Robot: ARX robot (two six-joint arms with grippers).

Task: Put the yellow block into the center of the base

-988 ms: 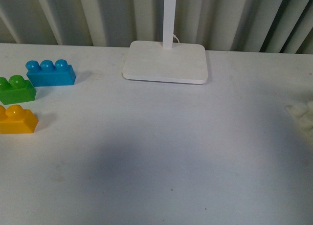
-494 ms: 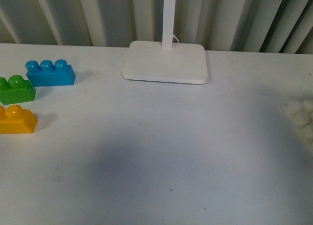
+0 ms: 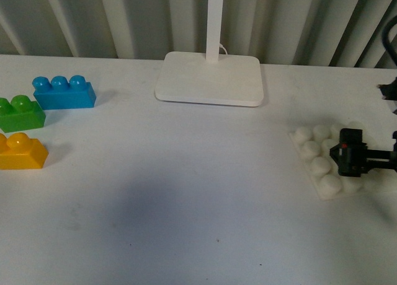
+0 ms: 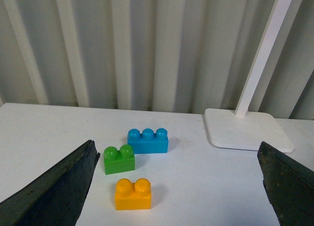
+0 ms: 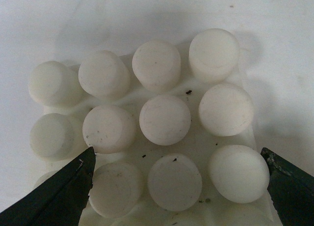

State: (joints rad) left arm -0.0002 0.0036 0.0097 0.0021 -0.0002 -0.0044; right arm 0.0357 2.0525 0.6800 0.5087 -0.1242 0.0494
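Yellow block (image 4: 133, 194) ahead of spread left jaws

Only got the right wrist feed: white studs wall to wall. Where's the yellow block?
Observer: The small yellow-orange two-stud plastic block lies at the white table's far left in the front view, far from the white studded square plastic base on the right.
Operator: Anything crowding it?
Observer: A green two-stud plastic brick sits just behind it, a blue three-stud plastic brick beyond that.
Operator: Left gripper?
Observer: The left gripper is open and empty, facing those bricks from a distance.
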